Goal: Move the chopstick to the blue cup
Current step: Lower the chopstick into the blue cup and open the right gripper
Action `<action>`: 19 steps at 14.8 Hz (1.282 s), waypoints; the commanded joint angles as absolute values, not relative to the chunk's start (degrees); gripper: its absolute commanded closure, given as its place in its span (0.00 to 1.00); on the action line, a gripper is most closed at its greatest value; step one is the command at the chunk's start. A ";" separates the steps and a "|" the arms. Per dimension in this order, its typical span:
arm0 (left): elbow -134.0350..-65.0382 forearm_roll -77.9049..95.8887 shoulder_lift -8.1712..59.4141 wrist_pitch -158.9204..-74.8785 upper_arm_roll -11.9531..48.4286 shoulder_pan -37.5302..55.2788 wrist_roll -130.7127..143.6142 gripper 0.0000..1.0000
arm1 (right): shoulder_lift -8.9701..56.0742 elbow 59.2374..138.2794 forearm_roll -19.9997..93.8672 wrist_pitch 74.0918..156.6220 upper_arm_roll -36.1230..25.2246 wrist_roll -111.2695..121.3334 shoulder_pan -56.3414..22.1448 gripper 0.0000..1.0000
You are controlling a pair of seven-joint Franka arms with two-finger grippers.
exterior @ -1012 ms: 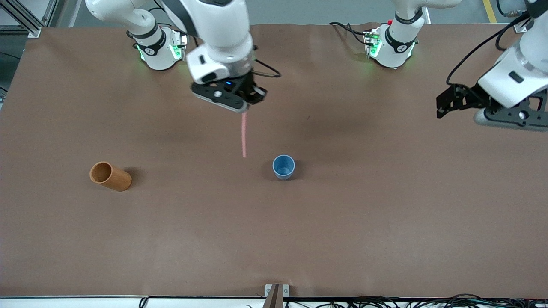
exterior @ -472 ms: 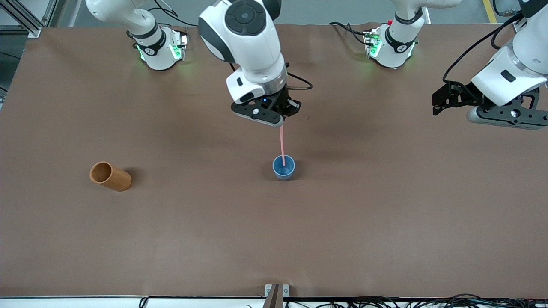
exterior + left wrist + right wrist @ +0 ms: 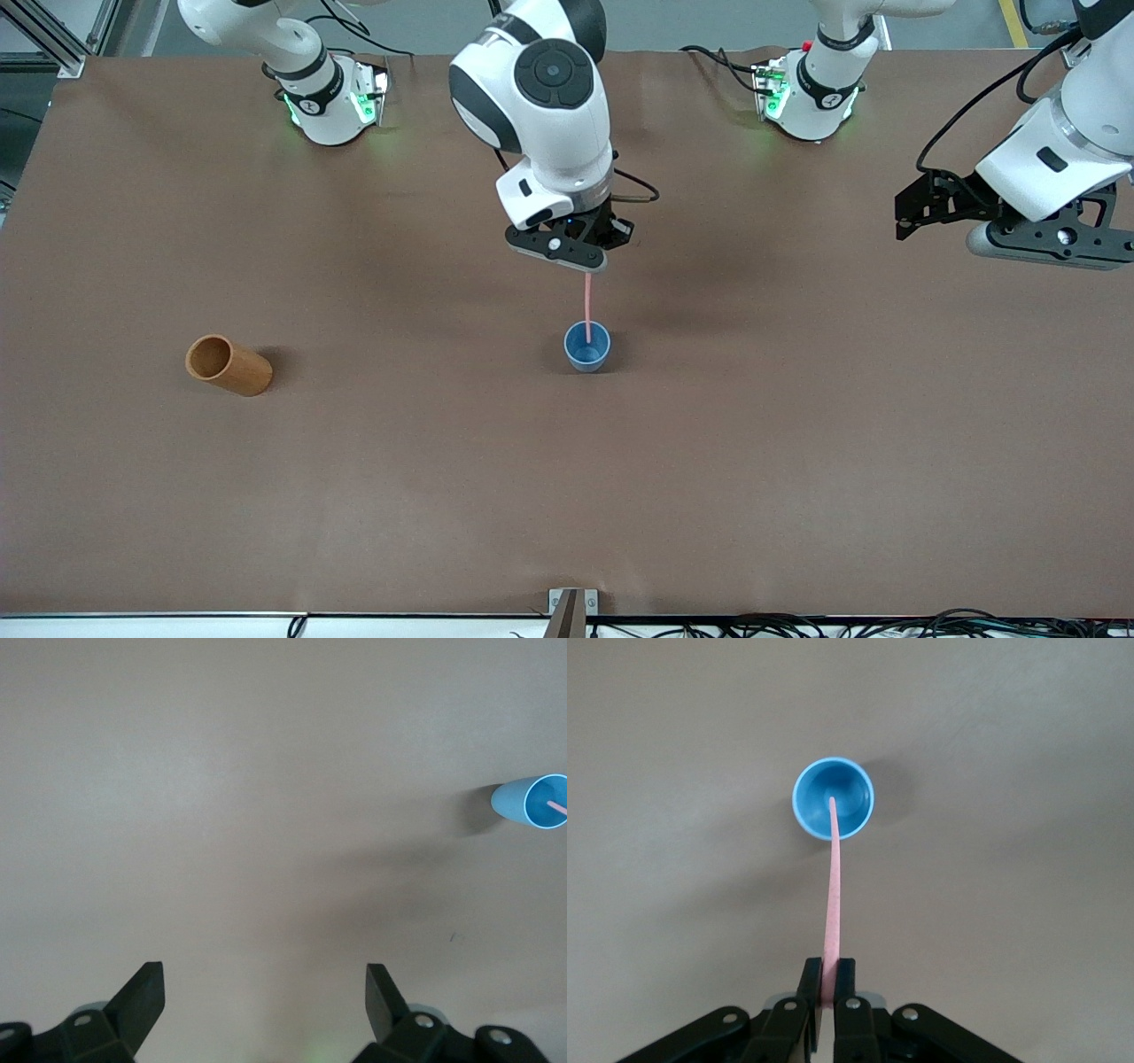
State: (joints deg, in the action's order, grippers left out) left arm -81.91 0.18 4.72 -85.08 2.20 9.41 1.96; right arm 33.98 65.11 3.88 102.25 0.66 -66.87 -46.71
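1. the right gripper (image 3: 588,266) hangs over the blue cup (image 3: 586,346), fingers clamped on the top of the chopstick (image 3: 588,306).
2. the chopstick hangs upright, its lower tip inside the blue cup at mid-table.
3. the left gripper (image 3: 921,213) waits over the left arm's end of the table, fingers spread apart.
4. an orange-brown cup (image 3: 228,364) lies on its side toward the right arm's end.

Right pincer (image 3: 587,268) pointing down, fingers clamped together, left pincer (image 3: 921,213) spread wide, arm waiting

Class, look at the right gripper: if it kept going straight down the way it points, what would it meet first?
Probably the blue cup: the right gripper hangs over it, shut on the chopstick, whose lower end already lies within the rim.
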 commanded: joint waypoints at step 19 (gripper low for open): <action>-81.56 0.70 5.36 -85.43 2.02 8.70 1.32 0.00 | 21.11 68.38 1.23 91.61 -0.44 -47.78 -33.51 0.00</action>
